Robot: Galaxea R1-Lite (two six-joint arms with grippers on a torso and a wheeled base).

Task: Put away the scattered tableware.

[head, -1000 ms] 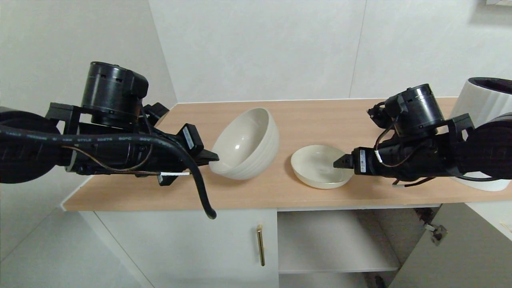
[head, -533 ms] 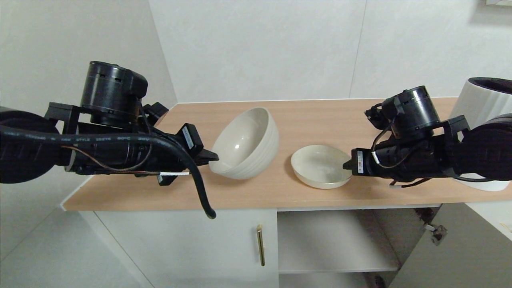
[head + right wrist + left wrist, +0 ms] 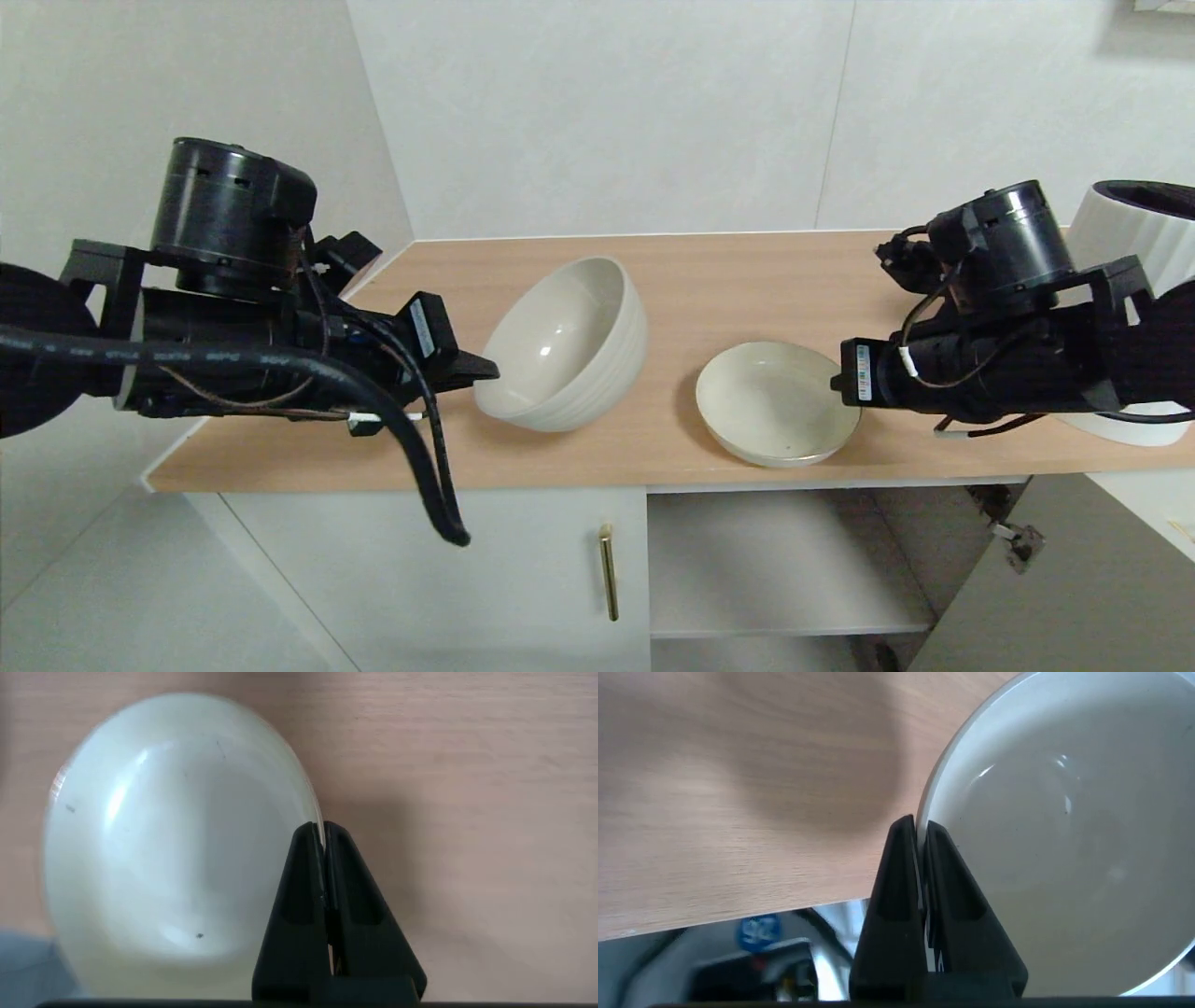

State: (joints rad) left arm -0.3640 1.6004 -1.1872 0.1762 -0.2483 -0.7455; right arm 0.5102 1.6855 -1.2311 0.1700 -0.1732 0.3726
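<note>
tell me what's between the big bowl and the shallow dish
Nothing: the head view shows only bare wooden counter between the big bowl and the shallow dish.

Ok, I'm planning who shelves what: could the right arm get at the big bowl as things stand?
Probably not. The right gripper is shut on the shallow dish's rim, so it isn't free. The left gripper clamps the big bowl's rim, holding it tilted on the counter.

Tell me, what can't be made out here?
Head view: white tub, cut by the right edge, partly behind the right arm.
Head view: cupboard depths, below the bottom edge.
Left wrist view: deep bowl rim, past the picture's edge.
Right wrist view: shallow bowl rim, partly under the end effector.
</note>
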